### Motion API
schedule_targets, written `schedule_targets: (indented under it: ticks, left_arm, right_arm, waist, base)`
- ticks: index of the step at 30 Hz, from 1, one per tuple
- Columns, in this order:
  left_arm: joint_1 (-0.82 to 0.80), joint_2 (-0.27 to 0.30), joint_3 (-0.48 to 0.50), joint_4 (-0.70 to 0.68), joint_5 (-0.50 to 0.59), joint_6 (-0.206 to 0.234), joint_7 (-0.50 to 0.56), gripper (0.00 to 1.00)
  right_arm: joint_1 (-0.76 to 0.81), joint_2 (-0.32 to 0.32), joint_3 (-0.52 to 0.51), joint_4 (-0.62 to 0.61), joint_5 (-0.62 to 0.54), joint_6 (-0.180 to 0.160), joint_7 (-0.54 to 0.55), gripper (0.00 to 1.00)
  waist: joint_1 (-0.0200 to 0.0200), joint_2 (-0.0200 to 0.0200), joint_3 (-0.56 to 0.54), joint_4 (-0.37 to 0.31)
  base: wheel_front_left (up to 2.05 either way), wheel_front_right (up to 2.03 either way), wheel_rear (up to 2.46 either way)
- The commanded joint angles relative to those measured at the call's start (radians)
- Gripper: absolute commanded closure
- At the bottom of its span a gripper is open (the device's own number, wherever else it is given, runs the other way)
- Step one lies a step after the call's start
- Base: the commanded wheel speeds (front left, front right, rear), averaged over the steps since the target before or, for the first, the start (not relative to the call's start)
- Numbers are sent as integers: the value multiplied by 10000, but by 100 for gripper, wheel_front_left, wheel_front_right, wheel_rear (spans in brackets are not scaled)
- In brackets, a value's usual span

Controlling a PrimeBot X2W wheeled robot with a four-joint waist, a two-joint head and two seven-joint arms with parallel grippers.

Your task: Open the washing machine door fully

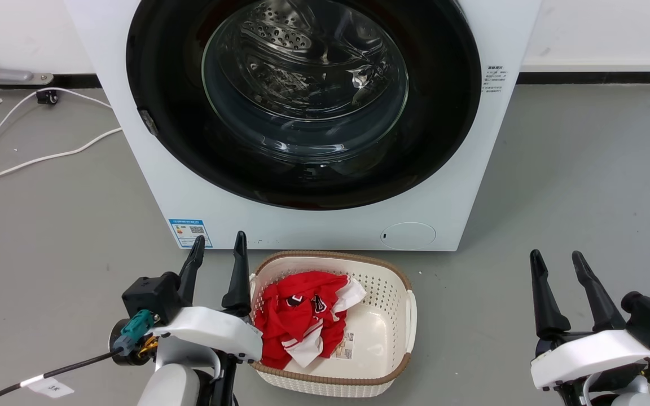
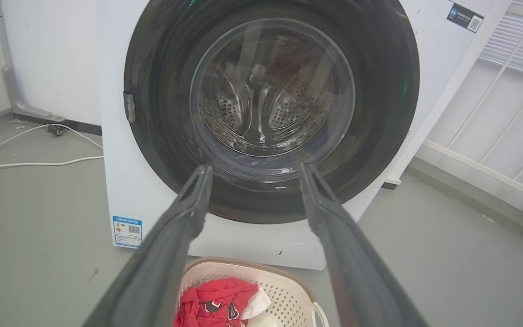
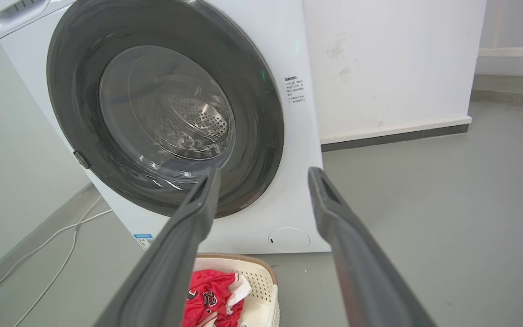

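Left tool (image 1: 219, 238) and right tool (image 1: 557, 255) gape empty; door (image 1: 302, 96) looks rigid and slick, probably best hooked at its catch (image 1: 148, 121).

door (image 1: 161, 84) top cut by head view's edge | sticker (image 1: 190, 232) print too small to read | basket (image 2: 288, 295) bottom cut in left wrist view

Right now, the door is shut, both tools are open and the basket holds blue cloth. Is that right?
No: the cloth in the basket is red and white, not blue; the head view shows it. The door is shut, and the left tool and right tool are open.
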State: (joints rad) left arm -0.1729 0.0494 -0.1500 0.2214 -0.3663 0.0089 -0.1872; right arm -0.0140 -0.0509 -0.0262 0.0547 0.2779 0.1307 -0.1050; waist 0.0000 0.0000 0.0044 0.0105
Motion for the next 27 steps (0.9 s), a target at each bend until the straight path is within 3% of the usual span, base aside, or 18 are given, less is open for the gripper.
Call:
schedule_targets:
  ticks: [1,27]
  left_arm:
    - [-224,18,-27,-32,201,23,-66,0]
    - [-325,15,-366,277,2210,275,-595,0]
  right_arm:
    - [41,1,8,-132,-189,0,-42,0]
    - [221,9,123,-259,-2201,-1,-223,0]
  waist:
    - [0,0,1,0]
    - [0,0,-25,37]
  base:
    - [0,0,0]
    - [0,0,0]
